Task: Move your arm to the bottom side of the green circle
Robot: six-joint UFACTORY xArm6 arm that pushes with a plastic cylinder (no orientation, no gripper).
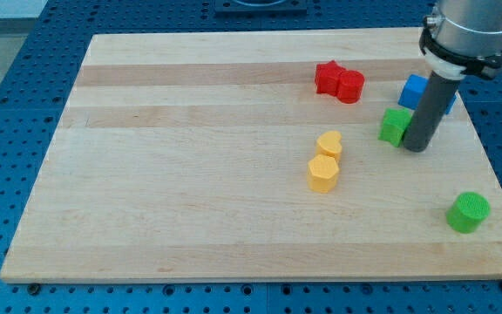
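A: Nearest the view's bottom?
B: Green circle (468,212), a short cylinder, near the board's (190,201) bottom right corner, standing alone.
A: Mid-board?
B: Yellow hexagon (322,173), with a yellow heart-like block (329,144) touching it just above.
A: My tip?
B: My tip (416,146) rests on the board, well above the green circle toward the view's top. It is just right of a green star (396,126), touching or nearly so.
A: Jaws?
B: None fitted; the arm ends in a plain dark rod.
A: Farther back?
B: Blue block (414,90), partly behind the rod. Two red blocks (338,81), touching, left of it.
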